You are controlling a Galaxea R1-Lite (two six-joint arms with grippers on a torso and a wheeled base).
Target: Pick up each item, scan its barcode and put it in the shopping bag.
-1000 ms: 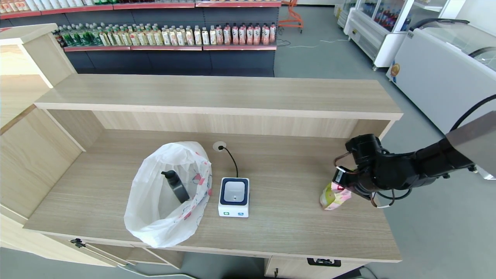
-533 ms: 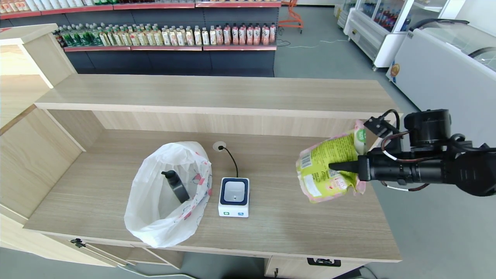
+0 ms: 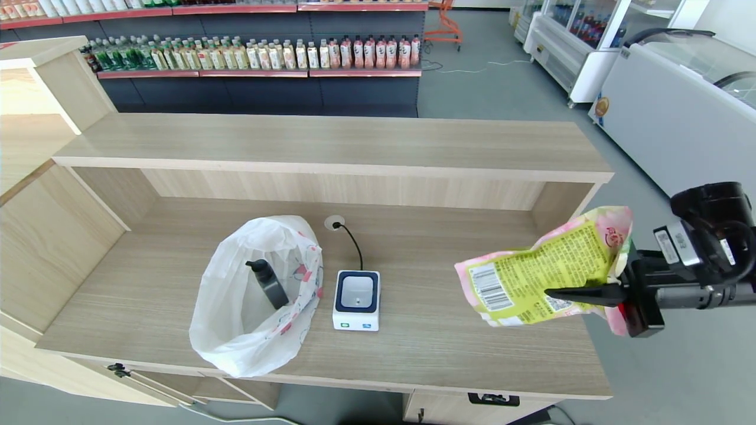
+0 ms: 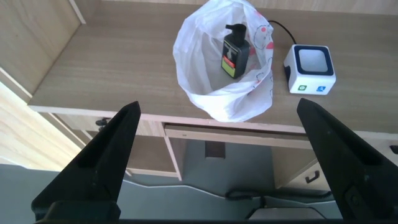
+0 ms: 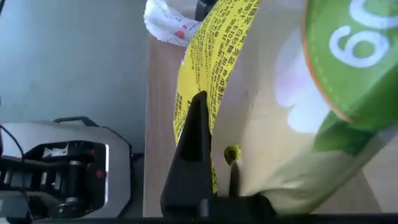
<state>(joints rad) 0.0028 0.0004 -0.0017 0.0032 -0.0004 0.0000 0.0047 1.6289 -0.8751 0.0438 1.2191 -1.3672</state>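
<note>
Right claw (image 3: 555, 290) on crinkly plastic pouch (image 3: 531, 268)

The yellow-green and pink foil snack pouch (image 3: 531, 268), held up to the right of the white box-shaped barcode scanner (image 3: 357, 299), hides the far finger of the right gripper (image 3: 555, 290). The near black finger lies across the pouch's printed face, pinching it. The fine print on the pouch is too small to make out. In the right wrist view the pouch (image 5: 261, 93) runs past the picture's edges.

Left of the scanner, the black pump bottle shows down to its base inside the open white plastic shopping bag (image 3: 236, 330). The left gripper (image 4: 217, 109), fingers spread wide, is cut off at the edge of the left wrist view. Far beyond the scanner, the rows of drink bottles (image 3: 254, 54) can be told apart by colour.
</note>
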